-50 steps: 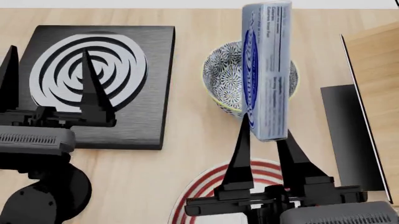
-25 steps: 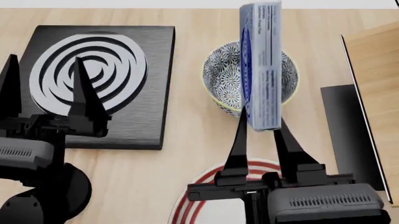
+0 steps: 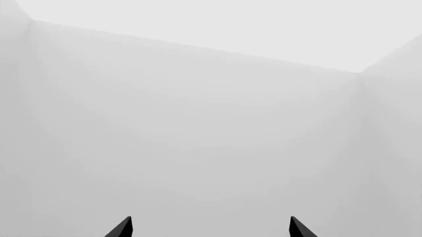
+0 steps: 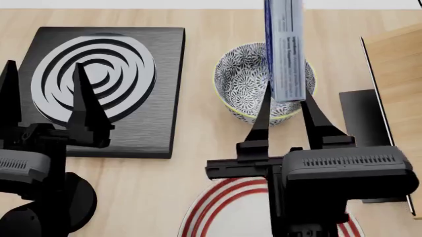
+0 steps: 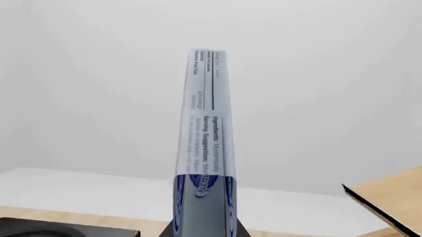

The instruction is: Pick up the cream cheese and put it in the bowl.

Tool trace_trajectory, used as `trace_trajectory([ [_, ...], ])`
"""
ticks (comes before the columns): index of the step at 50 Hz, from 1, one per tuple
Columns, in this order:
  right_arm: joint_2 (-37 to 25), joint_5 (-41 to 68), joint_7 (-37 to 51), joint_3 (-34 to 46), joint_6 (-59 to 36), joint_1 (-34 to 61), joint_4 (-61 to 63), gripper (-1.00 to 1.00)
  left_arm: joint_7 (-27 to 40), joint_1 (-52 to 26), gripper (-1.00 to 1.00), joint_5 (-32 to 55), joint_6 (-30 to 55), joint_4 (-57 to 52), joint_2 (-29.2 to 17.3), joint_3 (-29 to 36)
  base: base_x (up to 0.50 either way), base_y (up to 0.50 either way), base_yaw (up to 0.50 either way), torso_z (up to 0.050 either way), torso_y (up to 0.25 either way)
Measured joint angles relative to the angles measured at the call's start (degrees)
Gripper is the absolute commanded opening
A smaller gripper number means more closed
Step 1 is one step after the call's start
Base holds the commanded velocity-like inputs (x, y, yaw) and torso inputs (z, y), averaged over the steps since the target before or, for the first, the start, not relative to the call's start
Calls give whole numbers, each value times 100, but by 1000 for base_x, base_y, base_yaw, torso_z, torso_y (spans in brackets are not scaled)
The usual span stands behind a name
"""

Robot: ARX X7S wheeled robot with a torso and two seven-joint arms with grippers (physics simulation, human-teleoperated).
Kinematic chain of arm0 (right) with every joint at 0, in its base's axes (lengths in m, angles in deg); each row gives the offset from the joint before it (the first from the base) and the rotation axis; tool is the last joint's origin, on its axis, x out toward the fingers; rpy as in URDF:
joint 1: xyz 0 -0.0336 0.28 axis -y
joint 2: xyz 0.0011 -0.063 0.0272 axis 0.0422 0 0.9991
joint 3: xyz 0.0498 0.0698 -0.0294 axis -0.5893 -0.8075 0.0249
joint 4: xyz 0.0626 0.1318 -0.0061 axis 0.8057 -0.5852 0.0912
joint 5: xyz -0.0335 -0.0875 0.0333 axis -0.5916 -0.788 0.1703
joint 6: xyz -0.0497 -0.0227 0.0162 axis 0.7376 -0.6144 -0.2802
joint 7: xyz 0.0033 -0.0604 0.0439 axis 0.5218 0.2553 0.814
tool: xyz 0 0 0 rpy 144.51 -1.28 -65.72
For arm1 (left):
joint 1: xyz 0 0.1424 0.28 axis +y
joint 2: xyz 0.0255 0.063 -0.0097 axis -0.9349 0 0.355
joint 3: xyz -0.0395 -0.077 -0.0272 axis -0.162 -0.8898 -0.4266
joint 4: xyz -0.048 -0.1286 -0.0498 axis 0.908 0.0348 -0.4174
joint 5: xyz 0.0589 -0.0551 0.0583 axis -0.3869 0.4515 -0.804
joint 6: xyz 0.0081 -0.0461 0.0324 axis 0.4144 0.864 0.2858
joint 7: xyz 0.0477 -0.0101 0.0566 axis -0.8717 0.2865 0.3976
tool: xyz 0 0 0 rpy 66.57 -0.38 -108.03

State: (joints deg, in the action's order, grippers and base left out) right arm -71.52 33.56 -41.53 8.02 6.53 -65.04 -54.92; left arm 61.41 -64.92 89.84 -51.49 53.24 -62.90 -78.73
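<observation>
The cream cheese [image 4: 285, 49] is a flat silver-grey box with blue print, held on edge and upright between the fingers of my right gripper [image 4: 285, 98]. It stands over the black-and-white floral bowl [image 4: 245, 81], which sits on the wooden table at centre. In the right wrist view the box [image 5: 204, 148] rises straight up from the jaws, narrow side facing the camera. My left gripper [image 4: 43, 89] is open and empty, held over the front of the black board. In the left wrist view only its two fingertips [image 3: 125, 228] show against a blank wall.
A black board with a white spiral pattern [image 4: 99, 74] lies at the left. A white plate with red rings [image 4: 218, 207] lies at the near edge under my right arm. A wooden box [image 4: 399, 98] and a dark panel [image 4: 366, 128] stand at the right.
My right gripper has moved forward and up with the cream cheese, so the box now stands over the bowl. My left gripper has shifted slightly left.
</observation>
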Motion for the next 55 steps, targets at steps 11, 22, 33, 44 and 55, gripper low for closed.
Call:
trace_trajectory([
  [11, -131, 233, 42, -131, -1129, 556, 412, -100, -68, 2, 100, 75, -3, 6, 3, -21, 0, 0, 0, 1, 0],
  [22, -187, 497, 24, -213, -2088, 1187, 587, -100, -80, 21, 100, 81, -4, -17, 4, -34, 0, 0, 0, 0, 1],
  [33, -131, 955, 3, -351, -3243, 1837, 591, -100, -80, 36, 100, 63, -5, -36, 4, -43, 1, 0, 0, 0, 0],
  [44, 90, 1638, 113, -763, -5131, 2708, 719, -100, -49, 40, 100, 11, -5, -47, 4, -43, 0, 0, 0, 0, 1],
  [55, 112, 2934, 819, -1145, -6611, 3587, 299, -100, 31, 50, 100, -89, -5, -73, 5, -59, 0, 0, 0, 1, 1],
])
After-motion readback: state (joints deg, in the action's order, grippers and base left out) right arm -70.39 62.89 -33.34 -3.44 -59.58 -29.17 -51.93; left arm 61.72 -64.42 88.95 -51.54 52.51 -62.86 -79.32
